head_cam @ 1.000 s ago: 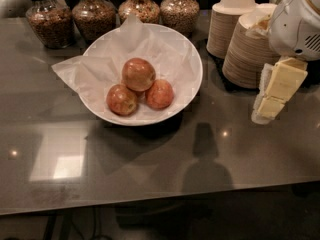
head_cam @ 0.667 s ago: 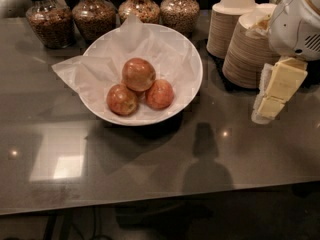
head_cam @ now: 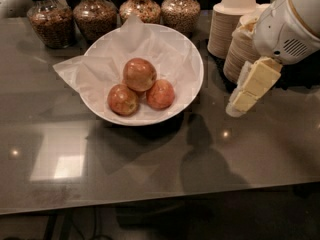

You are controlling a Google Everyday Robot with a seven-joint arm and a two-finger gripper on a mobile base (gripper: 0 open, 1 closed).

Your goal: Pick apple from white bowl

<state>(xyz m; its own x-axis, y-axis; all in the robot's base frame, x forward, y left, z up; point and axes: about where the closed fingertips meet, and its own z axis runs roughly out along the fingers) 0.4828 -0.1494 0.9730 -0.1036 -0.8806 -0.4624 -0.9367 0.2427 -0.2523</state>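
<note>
The white bowl (head_cam: 192, 59) sits on the dark counter, left of centre, lined with crumpled white paper. Three apples lie in it. The apple (head_cam: 139, 73), the largest, red-orange with a yellowish blush, rests at the top of the pile. Two smaller, redder apples lie below it, one at the left (head_cam: 123, 99) and one at the right (head_cam: 160, 94). My gripper (head_cam: 246, 95), cream-coloured under the white arm, hangs at the right, well clear of the bowl's right rim and above the counter. Nothing is seen in it.
Several glass jars of grains and nuts (head_cam: 95, 15) line the back edge behind the bowl. Stacks of beige paper bowls and cups (head_cam: 231, 21) stand at the back right, just behind my gripper. The counter's front edge (head_cam: 160, 201) runs across the bottom.
</note>
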